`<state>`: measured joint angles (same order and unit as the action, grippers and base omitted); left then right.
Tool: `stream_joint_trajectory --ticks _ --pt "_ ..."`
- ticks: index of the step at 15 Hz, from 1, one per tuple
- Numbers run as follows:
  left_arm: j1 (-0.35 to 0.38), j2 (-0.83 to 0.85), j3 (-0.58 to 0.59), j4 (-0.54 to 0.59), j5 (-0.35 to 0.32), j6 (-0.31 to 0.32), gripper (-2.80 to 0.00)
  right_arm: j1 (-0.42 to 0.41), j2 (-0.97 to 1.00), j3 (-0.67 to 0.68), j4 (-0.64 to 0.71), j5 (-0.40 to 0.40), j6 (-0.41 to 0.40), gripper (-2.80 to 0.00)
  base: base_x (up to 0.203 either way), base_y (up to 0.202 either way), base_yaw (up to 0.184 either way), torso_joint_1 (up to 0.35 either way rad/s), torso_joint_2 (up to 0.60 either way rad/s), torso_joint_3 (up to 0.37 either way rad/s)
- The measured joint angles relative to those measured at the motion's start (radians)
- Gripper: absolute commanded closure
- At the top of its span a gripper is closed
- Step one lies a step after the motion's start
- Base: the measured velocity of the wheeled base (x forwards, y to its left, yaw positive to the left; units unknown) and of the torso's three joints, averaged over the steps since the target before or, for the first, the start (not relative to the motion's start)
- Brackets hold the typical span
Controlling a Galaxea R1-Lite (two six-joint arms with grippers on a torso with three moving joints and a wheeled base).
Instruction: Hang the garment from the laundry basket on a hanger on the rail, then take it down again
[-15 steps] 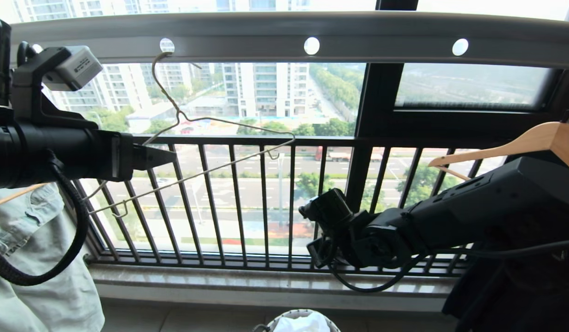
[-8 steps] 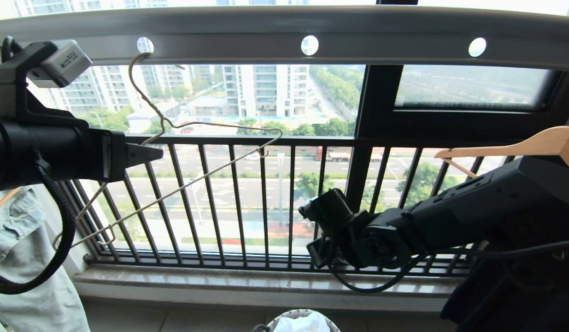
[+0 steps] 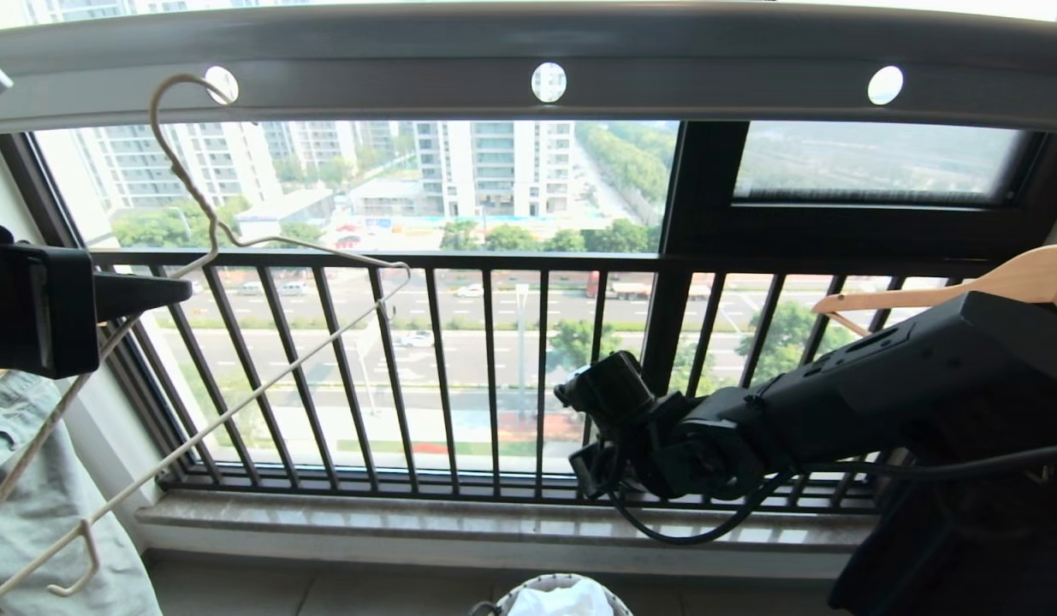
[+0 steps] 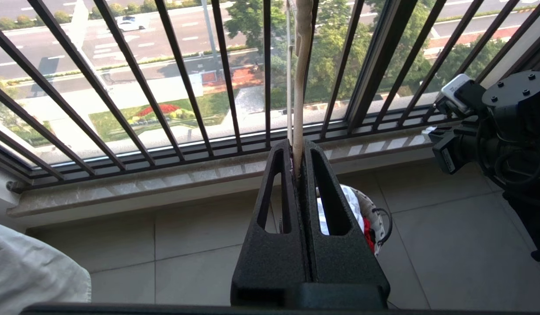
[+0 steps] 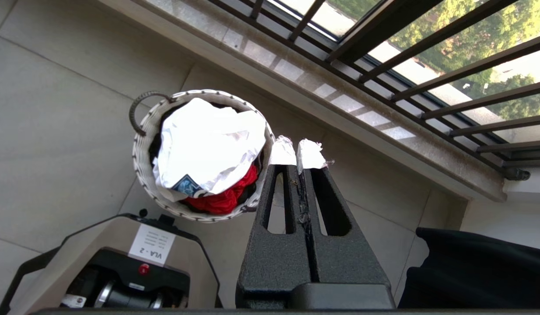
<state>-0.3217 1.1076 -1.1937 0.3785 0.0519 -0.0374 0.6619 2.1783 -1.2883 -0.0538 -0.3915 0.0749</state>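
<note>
The thin beige wire hanger [image 3: 237,248] hangs tilted, its hook [image 3: 173,94] at a hole of the grey rail [image 3: 682,68]. My left gripper [image 3: 184,287] reaches in from the left and is shut on the hanger's wire [image 4: 302,78], which rises out between the black fingertips [image 4: 283,151]. Far below, the white garment [image 5: 204,140] lies crumpled in the round white laundry basket [image 5: 141,162] on the floor, over a red cloth [image 5: 221,199]. My right gripper [image 5: 296,153] hangs beside the basket, above the floor, shut with nothing in it.
A black barred window railing [image 3: 494,376] and stone sill [image 3: 494,530] run behind. A pale denim garment [image 3: 32,505] hangs at the left. A wooden hanger [image 3: 999,282] and dark cloth [image 3: 964,556] are at the right. My base [image 5: 121,258] stands next to the basket.
My left gripper has shut on the hanger's wire and drawn back to the left. The hanger has swung left with it and tilts more steeply. The right arm has not moved.
</note>
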Motion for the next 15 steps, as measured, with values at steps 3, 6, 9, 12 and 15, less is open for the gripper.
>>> stream_joint_trajectory --ticks 3,6,9,12,15 --pt "0.000 -0.055 0.031 0.003 0.000 0.000 0.00 -0.001 -0.004 0.001 -0.001 0.000 0.000 0.00 0.000 0.000 0.000 0.000 0.00 0.000" --pt "0.000 -0.065 0.038 0.003 0.000 0.000 0.00 -0.001 -0.005 0.003 -0.001 -0.001 0.000 0.00 0.000 0.000 0.000 0.000 0.00 0.000" --pt "-0.001 -0.058 0.040 0.000 0.000 0.001 0.00 0.000 -0.006 0.006 0.000 0.000 0.000 0.00 0.000 0.000 0.000 0.000 0.00 0.000" --pt "0.000 -0.037 0.038 -0.002 0.000 0.001 0.00 0.000 -0.006 0.006 -0.001 -0.001 0.000 0.00 0.000 0.000 0.000 0.000 0.00 0.000" --pt "0.000 -0.001 0.028 -0.008 0.001 0.001 0.00 0.000 -0.006 0.007 -0.001 -0.001 0.000 0.00 0.000 0.000 0.000 0.000 0.00 0.000"
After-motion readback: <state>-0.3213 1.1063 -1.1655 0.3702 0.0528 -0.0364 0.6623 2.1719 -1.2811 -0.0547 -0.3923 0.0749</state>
